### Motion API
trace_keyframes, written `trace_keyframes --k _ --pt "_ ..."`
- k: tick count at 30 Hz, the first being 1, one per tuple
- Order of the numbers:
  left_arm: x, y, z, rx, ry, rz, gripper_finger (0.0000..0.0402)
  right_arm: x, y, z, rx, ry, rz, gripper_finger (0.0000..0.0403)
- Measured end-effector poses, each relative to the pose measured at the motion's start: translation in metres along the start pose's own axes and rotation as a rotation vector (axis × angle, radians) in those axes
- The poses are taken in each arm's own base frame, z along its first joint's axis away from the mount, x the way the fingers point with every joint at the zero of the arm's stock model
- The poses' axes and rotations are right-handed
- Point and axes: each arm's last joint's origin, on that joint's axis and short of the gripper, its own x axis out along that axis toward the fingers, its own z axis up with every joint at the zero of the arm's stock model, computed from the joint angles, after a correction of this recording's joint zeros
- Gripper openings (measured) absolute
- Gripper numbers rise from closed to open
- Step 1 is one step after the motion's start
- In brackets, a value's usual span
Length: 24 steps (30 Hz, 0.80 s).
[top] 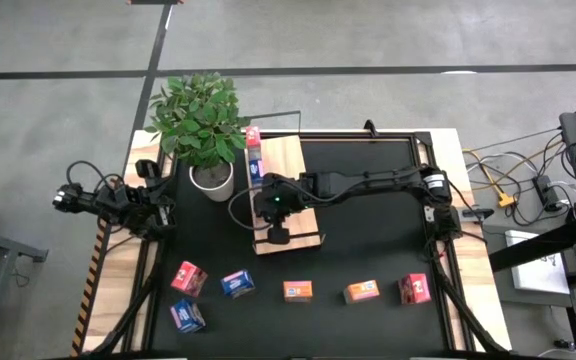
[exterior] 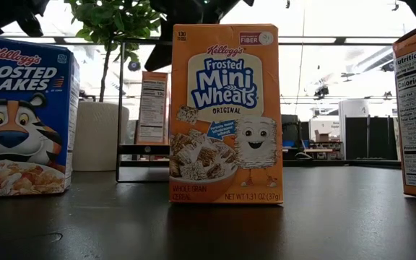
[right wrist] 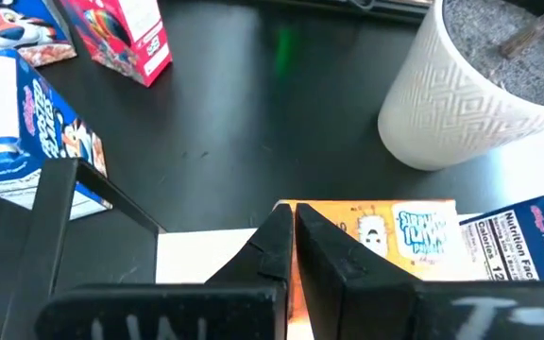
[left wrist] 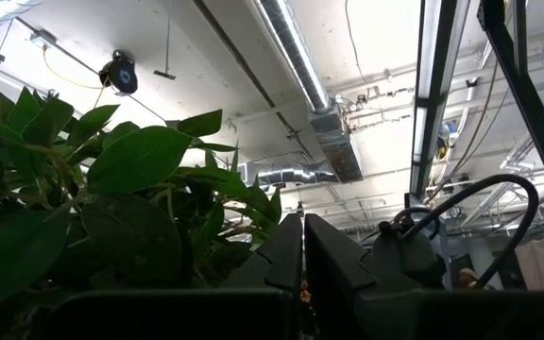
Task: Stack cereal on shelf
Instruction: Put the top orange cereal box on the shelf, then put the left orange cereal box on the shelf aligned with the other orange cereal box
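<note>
My right jaws [top: 279, 236] hover closed over the light-wood shelf [top: 286, 160] at frame centre. An orange cereal box [exterior: 225, 114] stands upright. My left jaws [left wrist: 302, 247] are closed too.

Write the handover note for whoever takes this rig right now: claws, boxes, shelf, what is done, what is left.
Right claw: shut, holding nothing, over the shelf mid-table.
Left claw: shut, empty, parked at the table's left edge beside the potted plant.
Done: a row of cereal boxes stands along the shelf's left edge; the right wrist view shows an orange and a blue one there.
Left: six boxes loose on the black tabletop at the front: pink, blue, blue, orange, orange, pink-red.
Next, probably: open the right claw and fetch a front box.
</note>
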Motion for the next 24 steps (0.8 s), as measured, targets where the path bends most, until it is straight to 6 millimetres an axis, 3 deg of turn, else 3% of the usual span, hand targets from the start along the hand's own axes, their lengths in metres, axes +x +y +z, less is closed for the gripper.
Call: trace_keyframes --k 13,24 --pt "0.0 0.0 0.0 0.0 0.0 0.0 0.0 -0.001 0.0 0.0 -0.009 -0.002 -0.001 0.0009" --pt "0.0 0.0 0.0 0.0 0.0 0.001 0.0 -0.019 -0.002 0.015 -0.023 -0.044 -0.009 0.0009"
